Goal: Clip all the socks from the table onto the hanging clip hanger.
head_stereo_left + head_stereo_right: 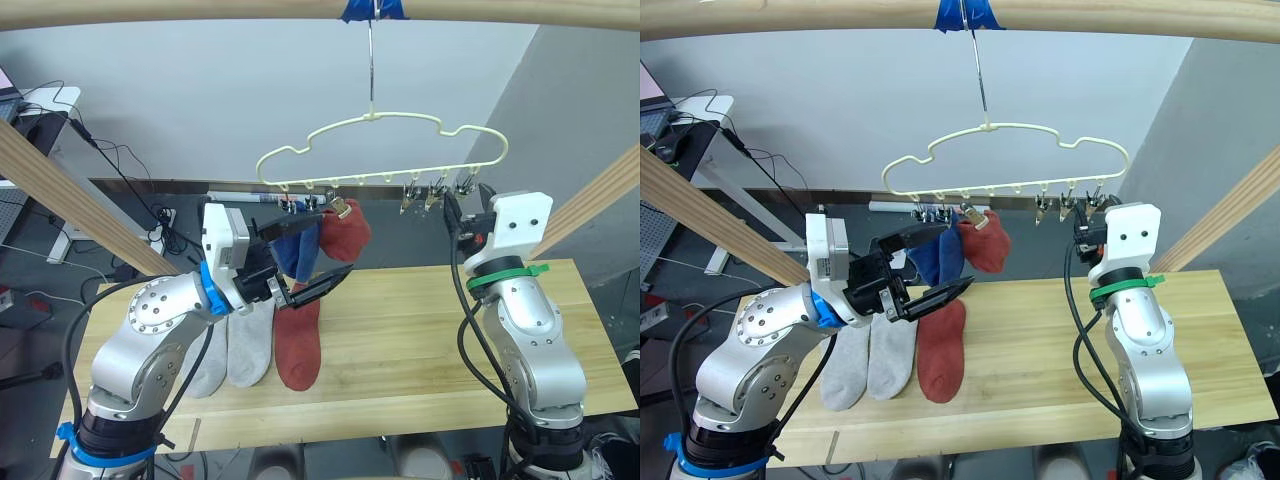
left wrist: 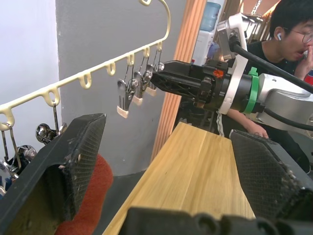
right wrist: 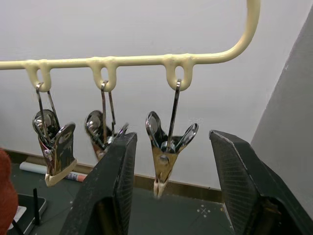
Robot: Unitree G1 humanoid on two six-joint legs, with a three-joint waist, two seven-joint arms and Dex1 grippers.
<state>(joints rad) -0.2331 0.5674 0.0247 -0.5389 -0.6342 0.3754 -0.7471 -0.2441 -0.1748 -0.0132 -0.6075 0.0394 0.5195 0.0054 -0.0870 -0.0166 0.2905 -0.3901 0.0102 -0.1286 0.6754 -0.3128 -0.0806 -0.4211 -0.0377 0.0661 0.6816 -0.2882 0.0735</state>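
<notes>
Above the far edge of the tabletop (image 1: 420,330), the clip hanger (image 1: 385,150) is hung by its metal hook from a wooden beam (image 1: 200,10), where a strip of blue tape (image 1: 372,10) is wrapped. A row of small metal clips (image 3: 166,147) is carried along its lower bar. Toward the left end of that row, a rust red sock (image 1: 347,232) and a blue sock (image 1: 298,250) are seen hanging side by side from the clips; whether a second blue sock lies behind the first cannot be told.

On the left part of the tabletop, three socks are laid side by side, running from far to near: two light grey socks (image 1: 248,345) to the left and a second rust red sock (image 1: 299,345) just right of them. The right part of the tabletop is bare wood.

The left gripper (image 1: 300,262) is raised in front of the hanging socks, just below the clips, with its jaws spread wide and nothing held between them. The right gripper (image 1: 463,215) is lifted to the right end of the hanger, level with the last clips; its jaws are only partly open and hold nothing, and the rightmost clip is framed between them in the right wrist view.

A person (image 2: 288,34) is seen beyond the far right of the tabletop, a hand at the face.
</notes>
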